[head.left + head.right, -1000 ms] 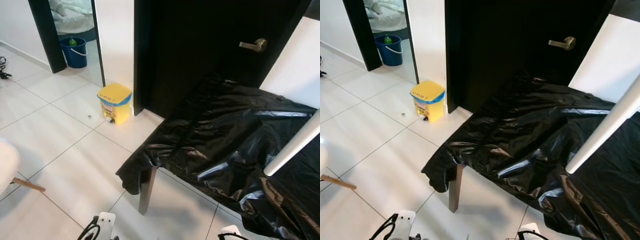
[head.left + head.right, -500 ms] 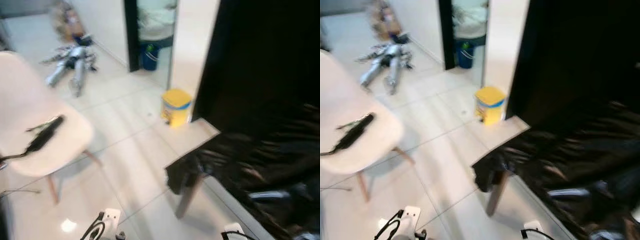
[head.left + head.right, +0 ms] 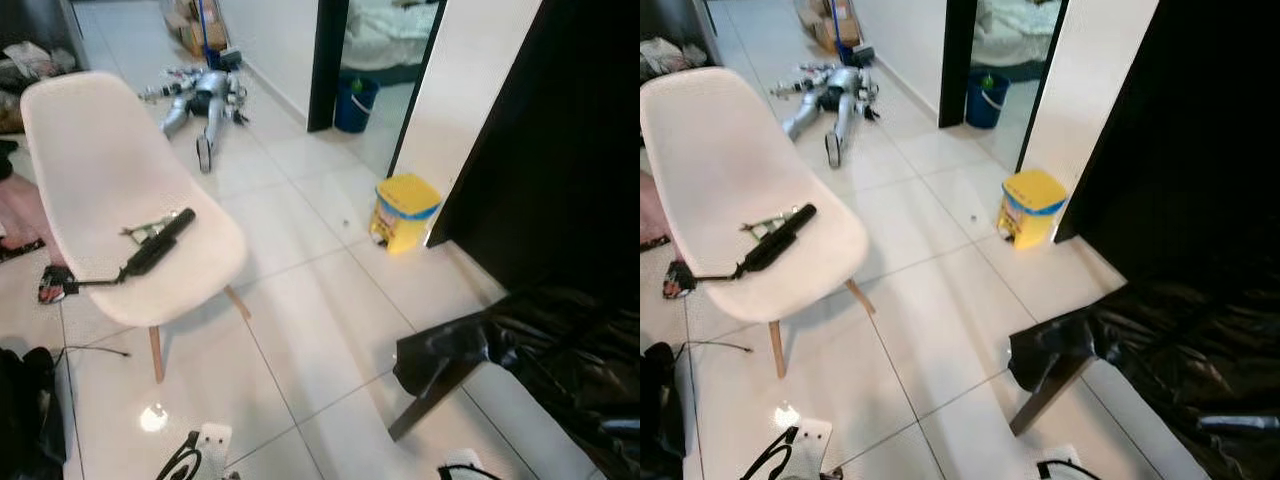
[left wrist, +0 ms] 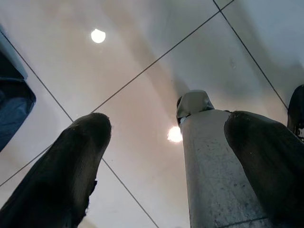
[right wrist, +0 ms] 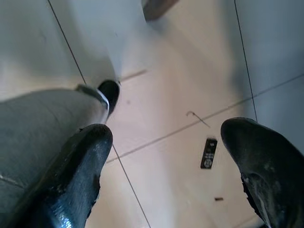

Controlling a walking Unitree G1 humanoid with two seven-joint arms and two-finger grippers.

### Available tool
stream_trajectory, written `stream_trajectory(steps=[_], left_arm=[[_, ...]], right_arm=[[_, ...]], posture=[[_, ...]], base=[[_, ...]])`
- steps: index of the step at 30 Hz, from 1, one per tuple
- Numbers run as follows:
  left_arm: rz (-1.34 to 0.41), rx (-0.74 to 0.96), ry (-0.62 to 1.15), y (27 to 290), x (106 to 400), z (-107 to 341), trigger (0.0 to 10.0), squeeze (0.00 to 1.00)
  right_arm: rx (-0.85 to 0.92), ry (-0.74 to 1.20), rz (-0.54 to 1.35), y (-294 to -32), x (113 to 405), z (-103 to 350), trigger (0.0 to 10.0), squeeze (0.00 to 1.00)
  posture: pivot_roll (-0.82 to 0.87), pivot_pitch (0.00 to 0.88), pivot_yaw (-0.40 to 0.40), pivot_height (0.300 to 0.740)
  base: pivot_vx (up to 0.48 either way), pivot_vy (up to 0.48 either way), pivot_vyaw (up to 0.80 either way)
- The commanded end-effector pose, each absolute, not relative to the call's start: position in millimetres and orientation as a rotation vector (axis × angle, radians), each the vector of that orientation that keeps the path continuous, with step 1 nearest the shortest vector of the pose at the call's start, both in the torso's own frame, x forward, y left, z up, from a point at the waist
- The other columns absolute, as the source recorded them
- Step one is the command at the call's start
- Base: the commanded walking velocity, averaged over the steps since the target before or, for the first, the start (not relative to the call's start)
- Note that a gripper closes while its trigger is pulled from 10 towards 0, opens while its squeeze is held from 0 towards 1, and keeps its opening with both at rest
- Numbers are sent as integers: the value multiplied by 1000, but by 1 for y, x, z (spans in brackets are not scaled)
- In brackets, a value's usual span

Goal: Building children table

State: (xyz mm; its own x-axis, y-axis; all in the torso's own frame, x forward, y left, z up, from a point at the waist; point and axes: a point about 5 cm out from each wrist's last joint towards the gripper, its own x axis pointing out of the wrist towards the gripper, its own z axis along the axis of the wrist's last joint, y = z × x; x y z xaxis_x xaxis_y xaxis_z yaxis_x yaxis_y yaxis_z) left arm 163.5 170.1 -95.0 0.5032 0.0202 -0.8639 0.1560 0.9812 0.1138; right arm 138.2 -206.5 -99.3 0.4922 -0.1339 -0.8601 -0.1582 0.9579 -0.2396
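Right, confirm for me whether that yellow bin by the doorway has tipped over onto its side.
No, the yellow bin stands upright on the tiled floor, lid on top, beside the dark door.

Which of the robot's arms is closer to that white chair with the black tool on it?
Left. The white chair stands ahead on the robot's left, nearer the left gripper; the right gripper hangs on the table side.

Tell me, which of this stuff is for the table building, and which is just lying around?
Likely for the job:
- table under black plastic sheet
- black tool on the white chair

Lying about:
- yellow bin
- blue bucket
- silver robot on the floor
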Motion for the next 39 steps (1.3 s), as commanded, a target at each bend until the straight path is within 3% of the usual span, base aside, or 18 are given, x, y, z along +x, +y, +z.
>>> stream_trajectory(steps=[1,20,39], left_arm=[[-116,170,1091,162,151,-101,10000,0],[-102,165,1093,166,152,-100,10000,0],[-96,157,1094,162,151,-101,10000,0]], right_arm=[[-318,1085,12,-212,132,-101,10000,0],[-327,1089,24,-211,132,-101,10000,0],[-324,1103,26,-211,127,-102,10000,0]], posture=[[139,0,-110,740],[146,0,-116,740],[151,0,-123,740]], base=[[0,0,0],[0,0,0],[0,364,0]])
